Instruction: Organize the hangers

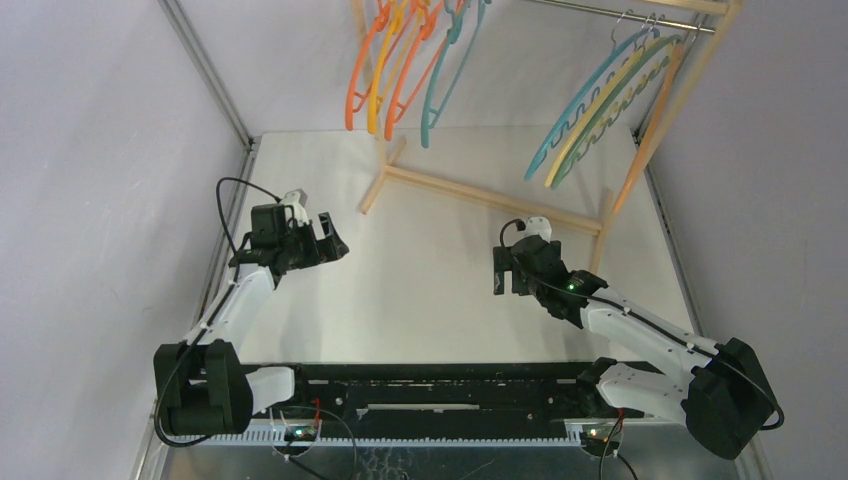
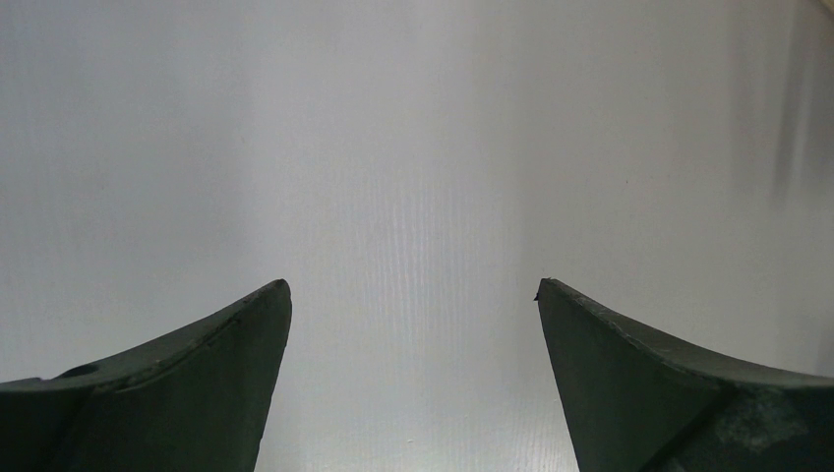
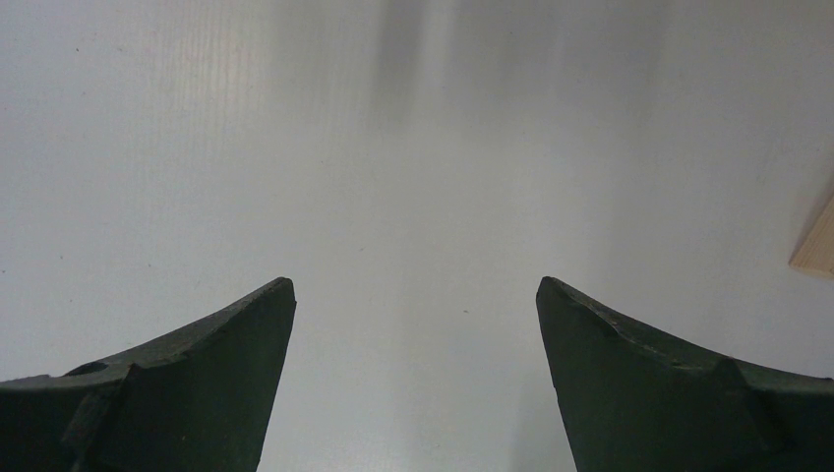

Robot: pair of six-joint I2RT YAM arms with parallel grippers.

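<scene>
Left end effector (image 2: 413, 290) released, fingers wide apart, nothing between; arm bent, held over left side of white surface (image 1: 430, 300). Right end effector (image 3: 415, 285) likewise released & empty, arm reaching fwd, just beside wooden rack (image 1: 480, 195) foot. Hangers (image 1: 400, 70) hang at the back, well apart from both: orange/yellow/teal bunch at center-left, teal/yellow bunch (image 1: 600, 110) at right on the rod (image 1: 600, 12).
</scene>
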